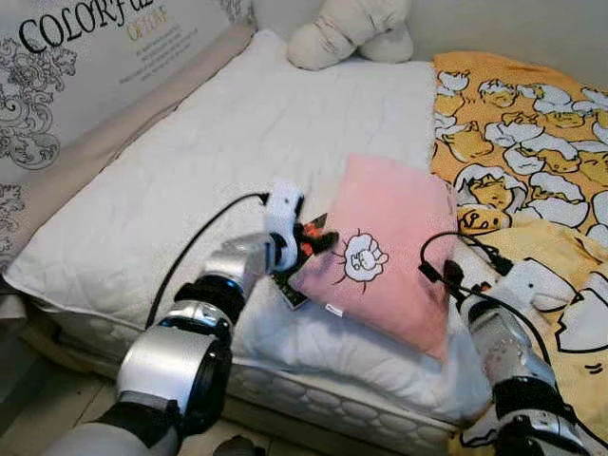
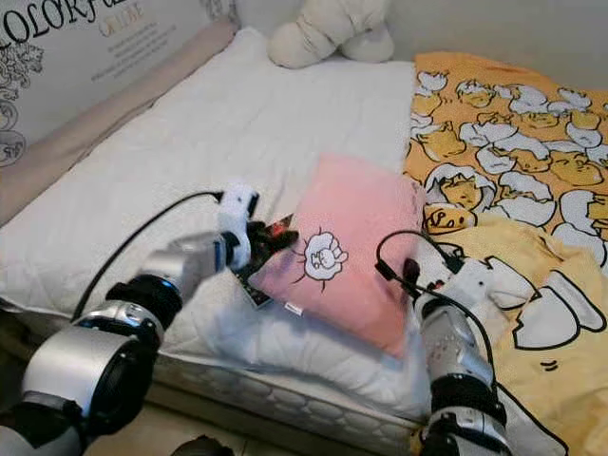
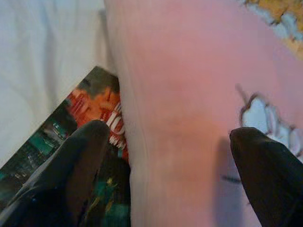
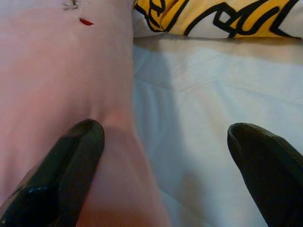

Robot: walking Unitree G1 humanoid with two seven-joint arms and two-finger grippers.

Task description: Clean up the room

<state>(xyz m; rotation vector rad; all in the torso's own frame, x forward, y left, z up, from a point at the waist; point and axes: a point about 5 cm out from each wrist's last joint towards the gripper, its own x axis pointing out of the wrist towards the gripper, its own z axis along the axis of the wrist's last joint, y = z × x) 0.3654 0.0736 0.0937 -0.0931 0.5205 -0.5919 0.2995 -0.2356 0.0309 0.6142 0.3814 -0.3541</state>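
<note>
While the pink pillow [image 1: 385, 249] lies on the white mattress [image 1: 218, 152] beside the yellow duck blanket [image 1: 532, 161], my left pincer [image 3: 165, 156] is spread across its left edge, over a book [image 3: 71, 137] tucked beneath. My right pincer [image 4: 165, 156] is spread at its right edge.

square pink cushion with white fist drawing [image 1: 380, 247] lying on white quilted mattress [image 1: 237, 142] | left gripper [image 1: 318, 239] at cushion's left edge, over dark printed booklet [image 1: 290, 288] | right gripper [image 1: 456, 280] at cushion's right edge | yellow duck-print blanket [image 1: 522, 142] to right | cream plush toy [image 1: 351, 33] at far end
</note>
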